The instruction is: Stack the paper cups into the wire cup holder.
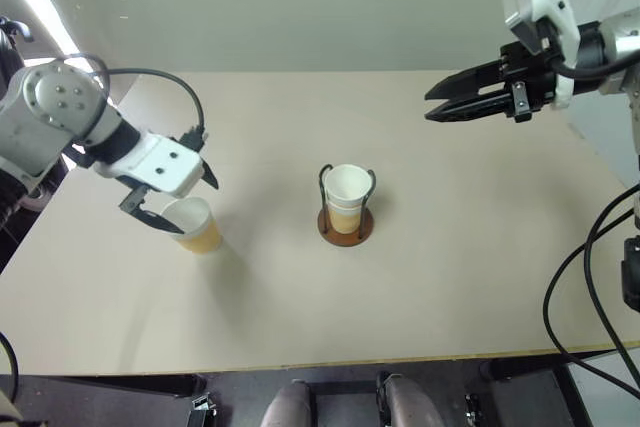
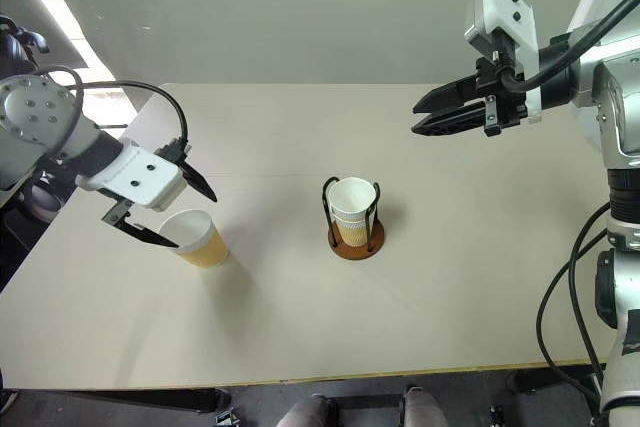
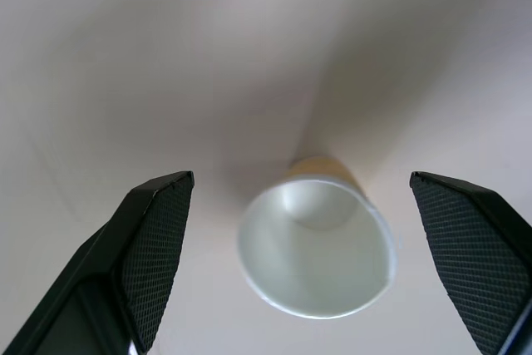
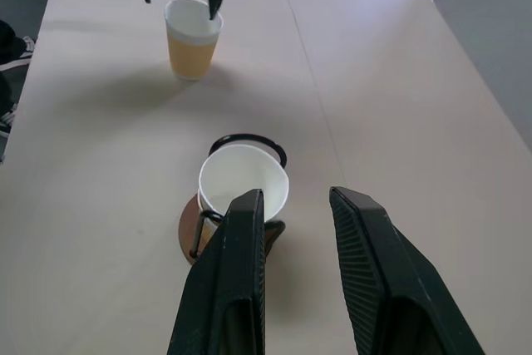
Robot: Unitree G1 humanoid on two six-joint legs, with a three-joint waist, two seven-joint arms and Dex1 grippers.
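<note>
While the left end effector (image 1: 180,202) hangs spread wide over a lone paper cup (image 1: 193,224), the right end effector (image 1: 432,105) hovers empty, fingers parted, above the wire cup holder (image 1: 346,224).

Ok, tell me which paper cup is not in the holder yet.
The paper cup standing alone on the table, beneath the open left hand. The other cups sit nested in the wire cup holder.

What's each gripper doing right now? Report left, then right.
Left gripper: open wide, hanging over the loose cup, not gripping it.
Right gripper: open, holding nothing, raised above the table.
</note>
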